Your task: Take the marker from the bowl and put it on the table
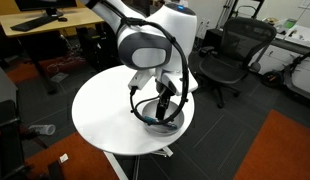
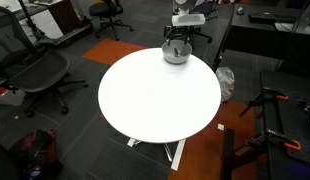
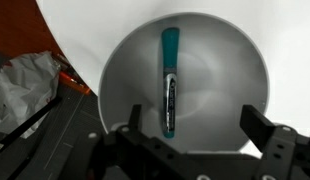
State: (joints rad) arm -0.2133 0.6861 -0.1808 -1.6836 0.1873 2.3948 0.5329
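The marker [image 3: 169, 78], a slim teal-blue pen with a dark middle, lies inside the light grey bowl [image 3: 240, 60] in the wrist view. My gripper [image 3: 193, 130] hangs directly above the bowl with both fingers spread wide, empty, one on each side of the marker's lower end. In both exterior views the gripper [image 1: 163, 108] [image 2: 176, 44] is down at the bowl [image 1: 173, 123] [image 2: 176, 56], which sits near the edge of the round white table [image 1: 105, 110] [image 2: 155, 100]. The marker is visible in the first exterior view.
Black office chairs [image 1: 235, 55] [image 2: 40, 70] stand around the table. A wooden desk [image 1: 45, 25] is at the back. A crumpled plastic bag [image 3: 25, 90] lies on the floor beside the table edge. A stand with red clamps [image 2: 270, 100] is nearby.
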